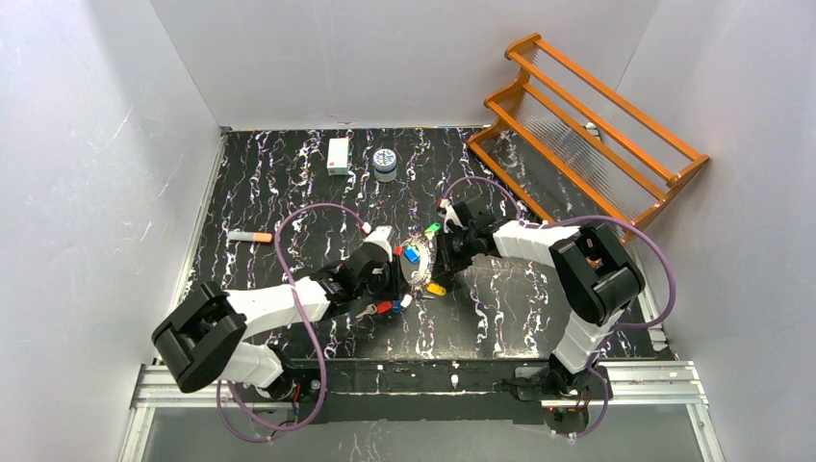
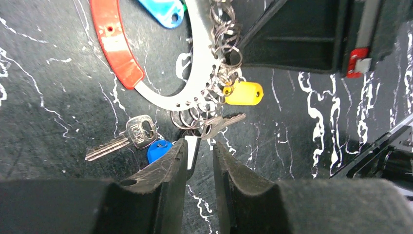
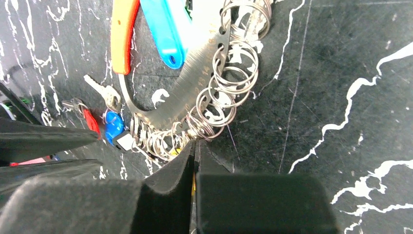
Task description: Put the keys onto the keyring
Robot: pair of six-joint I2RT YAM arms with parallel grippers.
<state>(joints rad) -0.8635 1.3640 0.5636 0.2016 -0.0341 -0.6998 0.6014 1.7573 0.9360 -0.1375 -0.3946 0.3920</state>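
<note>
The keyring [image 1: 420, 262] is a curved silver plate [image 2: 195, 83] with a red grip and several split rings [image 3: 229, 73] hung along it. It lies on the table between both arms. My right gripper [image 3: 196, 143] is shut, its tips pinched into the rings at the plate's edge, with a yellow tag [image 2: 243, 92] just beneath. My left gripper [image 2: 200, 144] is narrowly open, and a white tag [image 2: 193, 148] lies on the table beyond its fingertips. A bare silver key [image 2: 122, 141] with a blue tag [image 2: 158, 150] lies left of those fingers. Another silver key [image 2: 221, 124] hangs off the rings.
A wooden rack [image 1: 587, 125] leans at the back right. A white box [image 1: 338, 155] and a round tin [image 1: 385, 164] stand at the back. An orange-tipped marker [image 1: 250, 236] lies at the left. Red- and blue-tagged keys [image 1: 385, 308] lie near the left gripper [image 1: 399, 289].
</note>
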